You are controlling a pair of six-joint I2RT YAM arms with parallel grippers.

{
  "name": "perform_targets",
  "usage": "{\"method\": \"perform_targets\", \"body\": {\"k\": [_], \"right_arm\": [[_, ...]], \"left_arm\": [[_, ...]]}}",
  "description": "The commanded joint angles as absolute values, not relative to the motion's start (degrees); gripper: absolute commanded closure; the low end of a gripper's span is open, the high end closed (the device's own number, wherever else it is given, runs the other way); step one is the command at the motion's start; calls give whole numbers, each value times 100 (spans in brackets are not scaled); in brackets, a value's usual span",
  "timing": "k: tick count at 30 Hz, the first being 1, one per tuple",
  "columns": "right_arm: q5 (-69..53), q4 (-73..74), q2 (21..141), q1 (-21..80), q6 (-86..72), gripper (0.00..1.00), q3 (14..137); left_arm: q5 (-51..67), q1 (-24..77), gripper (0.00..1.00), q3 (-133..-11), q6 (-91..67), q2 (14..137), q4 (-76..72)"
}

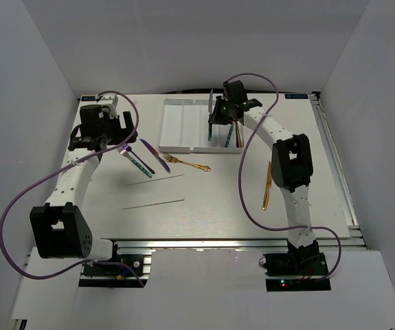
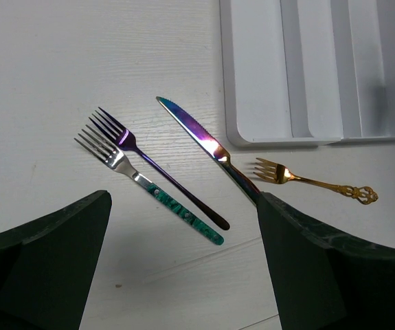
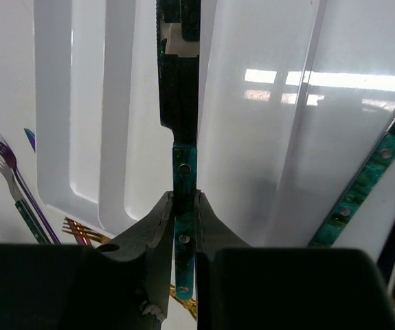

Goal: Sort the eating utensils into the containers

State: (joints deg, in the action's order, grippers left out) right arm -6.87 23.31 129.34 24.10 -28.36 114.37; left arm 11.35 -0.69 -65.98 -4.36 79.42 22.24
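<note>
Right fingers (image 3: 157, 230) pinch teal-handled utensil (image 3: 184, 172), lined up with tray (image 3: 252, 137) compartments (likely for a clean drop); left fingers (image 2: 53, 254) wide, empty, over forks (image 2: 118, 135).

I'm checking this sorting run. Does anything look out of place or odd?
Nothing damaged or spilled. One gold utensil lies alone by the right arm, away from the three forks and knife clustered by the tray.

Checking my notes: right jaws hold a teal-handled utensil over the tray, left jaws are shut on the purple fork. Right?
No: the left wrist view shows the left jaws open above the purple fork, which lies on the table. The rest stands.
</note>
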Motion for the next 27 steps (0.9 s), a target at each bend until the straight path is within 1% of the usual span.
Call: {"method": "perform_targets", "body": {"k": [1, 11, 19, 20, 21, 24, 27], "right_arm": [[-404, 1995, 13060, 2434, -3392, 100, 11742], [-413, 1671, 13552, 2443, -3129, 100, 11637], [-773, 1415, 13755, 2443, -2839, 100, 11628], [-826, 1406, 13755, 2443, -2778, 96, 11619], [-844, 1398, 13746, 2443, -2743, 86, 11619], [-879, 1389, 13641, 2443, -2620, 72, 11610], [-853, 1424, 13492, 2435, -2549, 67, 11584]], "left_arm": [[1037, -79, 2, -6530, -387, 7673, 2145], [1011, -79, 2, -6487, -404, 7699, 2171], [949, -79, 2, -6399, -553, 7690, 2355], [941, -79, 2, -6390, -597, 7690, 2382], [940, -79, 2, -6355, -711, 7690, 2417], [984, -79, 2, -6250, -930, 7673, 2469], [1002, -79, 2, -6161, -1081, 7620, 2487]]}}
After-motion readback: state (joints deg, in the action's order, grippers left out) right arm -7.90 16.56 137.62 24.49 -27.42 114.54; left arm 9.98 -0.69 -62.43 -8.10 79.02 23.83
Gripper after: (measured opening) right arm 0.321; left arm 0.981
